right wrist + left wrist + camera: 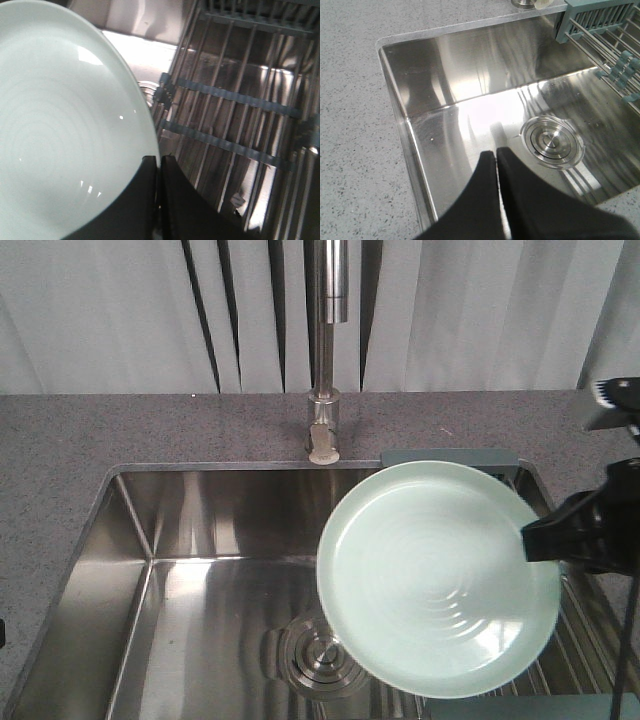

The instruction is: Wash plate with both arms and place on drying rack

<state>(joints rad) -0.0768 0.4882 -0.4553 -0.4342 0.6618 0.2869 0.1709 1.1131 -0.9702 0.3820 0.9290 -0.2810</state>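
One plate point(440, 580): hung tilted above sink point(200, 510), rim pinched by right gripper point(528, 540).
Left gripper point(496, 151): fingers pressed together, empty, over sink.
Drying rack point(235, 96): lay beside plate.

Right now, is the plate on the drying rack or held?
Held: the right gripper pinches the plate by its rim, tilted above the sink, clear of the drying rack.
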